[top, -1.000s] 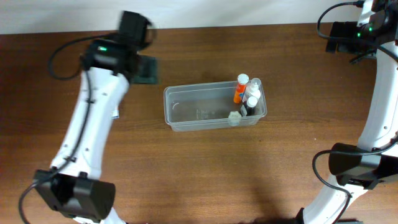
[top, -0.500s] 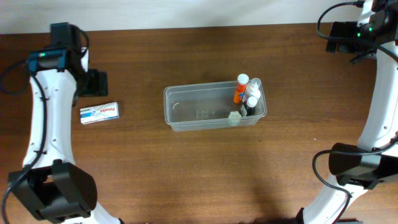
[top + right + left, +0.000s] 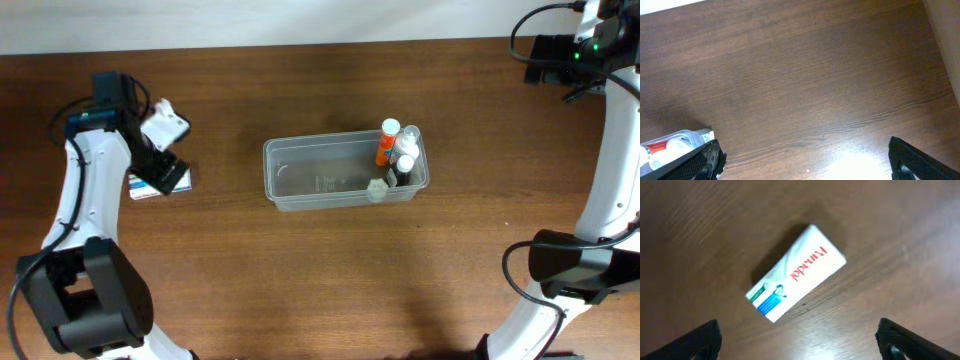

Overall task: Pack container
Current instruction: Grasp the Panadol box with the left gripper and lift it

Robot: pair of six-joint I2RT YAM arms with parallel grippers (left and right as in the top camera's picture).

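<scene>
Over the last second the left arm has swung from beside the container [image 3: 318, 141] out to the left. The left gripper [image 3: 801, 344] now hovers over a white medicine box [image 3: 796, 280], its jaws spread wide and empty. The box lies flat on the table [image 3: 300, 285], so it looks like the next item to pack.

The container sits mid-table. Small bottles [image 3: 396, 150] stand at its right end and its left part is bare. Bare wood surrounds the box and stretches right toward the container. The right gripper [image 3: 812, 165] waits over the far right corner, its jaws also wide and empty.
</scene>
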